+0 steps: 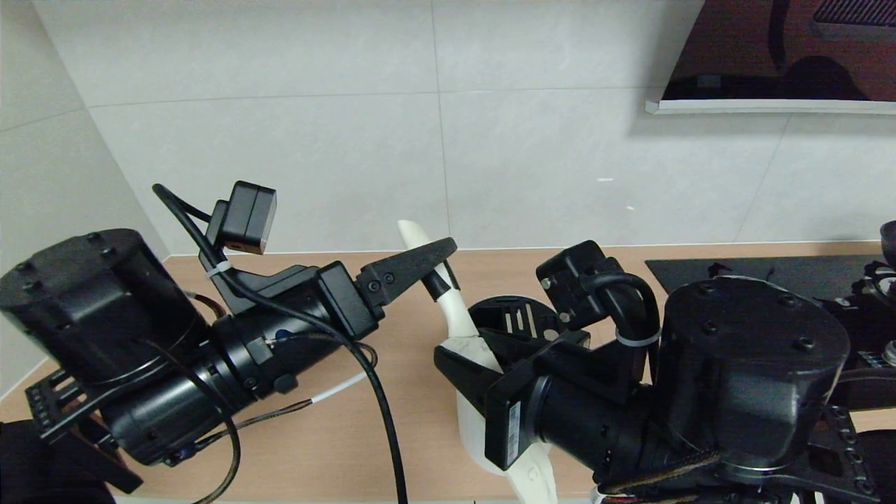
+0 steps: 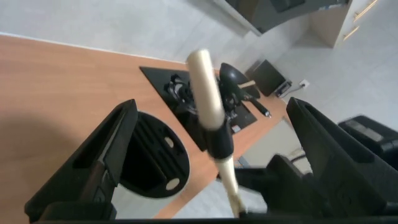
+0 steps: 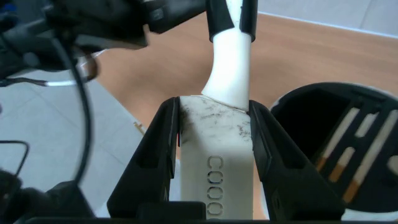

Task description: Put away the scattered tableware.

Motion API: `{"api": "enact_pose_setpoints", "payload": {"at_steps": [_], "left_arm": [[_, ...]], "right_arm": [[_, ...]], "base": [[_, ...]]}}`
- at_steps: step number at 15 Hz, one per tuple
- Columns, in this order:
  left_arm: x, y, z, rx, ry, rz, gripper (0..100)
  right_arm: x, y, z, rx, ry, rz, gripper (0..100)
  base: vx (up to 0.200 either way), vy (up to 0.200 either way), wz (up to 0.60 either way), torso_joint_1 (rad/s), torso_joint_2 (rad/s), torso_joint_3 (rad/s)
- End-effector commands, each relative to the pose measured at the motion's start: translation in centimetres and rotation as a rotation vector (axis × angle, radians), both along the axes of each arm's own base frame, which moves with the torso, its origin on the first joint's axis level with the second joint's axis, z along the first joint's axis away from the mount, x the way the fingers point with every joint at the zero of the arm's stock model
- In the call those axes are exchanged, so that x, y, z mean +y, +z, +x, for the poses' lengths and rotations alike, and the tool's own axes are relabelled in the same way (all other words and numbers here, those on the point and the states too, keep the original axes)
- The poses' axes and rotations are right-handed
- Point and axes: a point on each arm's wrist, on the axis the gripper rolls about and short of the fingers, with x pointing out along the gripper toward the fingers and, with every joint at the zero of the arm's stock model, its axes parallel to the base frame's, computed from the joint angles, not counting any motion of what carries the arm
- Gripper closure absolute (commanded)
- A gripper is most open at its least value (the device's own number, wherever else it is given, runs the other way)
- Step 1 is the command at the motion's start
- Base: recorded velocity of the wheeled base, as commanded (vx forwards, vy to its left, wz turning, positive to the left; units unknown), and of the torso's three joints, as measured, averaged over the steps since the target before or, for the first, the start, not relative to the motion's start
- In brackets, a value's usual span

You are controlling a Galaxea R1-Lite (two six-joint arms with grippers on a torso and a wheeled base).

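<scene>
Spatula (image 3: 217,168) blade clamped by right end effector (image 3: 216,118) in right wrist view; left wrist view reveals left end effector (image 2: 211,109) spread wide around handle.

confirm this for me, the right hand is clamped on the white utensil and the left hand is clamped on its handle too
Not quite. The left hand is open: the left wrist view shows its fingers spread wide either side of the handle, not touching it. The right hand is indeed clamped on the white utensil.
</scene>
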Motion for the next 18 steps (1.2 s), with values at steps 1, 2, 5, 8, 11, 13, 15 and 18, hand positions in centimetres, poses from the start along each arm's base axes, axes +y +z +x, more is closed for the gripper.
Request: {"api": "enact_pose_setpoints", "payload": {"at_steps": [1, 2, 5, 8, 11, 13, 15, 18], "left_arm": [[-0.5, -0.6, -0.1, 0.021, -0.015, 0.013, 0], [-0.6, -0.9, 0.2, 0.03, -0.015, 0.019, 0], [-1.0, -1.3, 0.1, 0.036, -0.026, 0.023, 0], [-1.2, -1.3, 0.0, 0.031, -0.035, 0.02, 0], [-1.5, -1.4, -0.4, 0.031, -0.053, 0.022, 0], [-1.5, -1.6, -0.3, 0.037, -0.053, 0.027, 0], [-1.5, -1.6, -0.3, 0.038, -0.052, 0.028, 100], [-1.6, -1.8, -0.2, 0.043, -0.052, 0.031, 100]], "right_arm": [[0.1, 0.0, 0.0, 0.001, 0.001, 0.0, 100], [0.1, 0.0, 0.0, -0.001, 0.001, 0.004, 100], [0.1, 0.0, 0.0, -0.002, 0.001, 0.003, 100], [0.1, -0.3, 0.0, 0.002, 0.001, -0.005, 100], [0.1, -0.4, -0.2, 0.005, 0.01, -0.009, 100], [0.1, -0.5, -0.3, 0.007, 0.01, -0.013, 100], [0.1, -0.5, -0.3, 0.006, 0.01, -0.011, 100], [0.1, -0.5, -0.3, 0.006, 0.01, -0.014, 100]], "base": [[0.0, 0.0, 0.0, 0.0, 0.0, 0.0], [0.0, 0.0, 0.0, 0.0, 0.0, 0.0], [0.0, 0.0, 0.0, 0.0, 0.0, 0.0], [0.0, 0.0, 0.0, 0.0, 0.0, 0.0], [0.0, 0.0, 0.0, 0.0, 0.0, 0.0], [0.0, 0.0, 0.0, 0.0, 0.0, 0.0], [0.0, 0.0, 0.0, 0.0, 0.0, 0.0], [0.0, 0.0, 0.0, 0.0, 0.0, 0.0]]}}
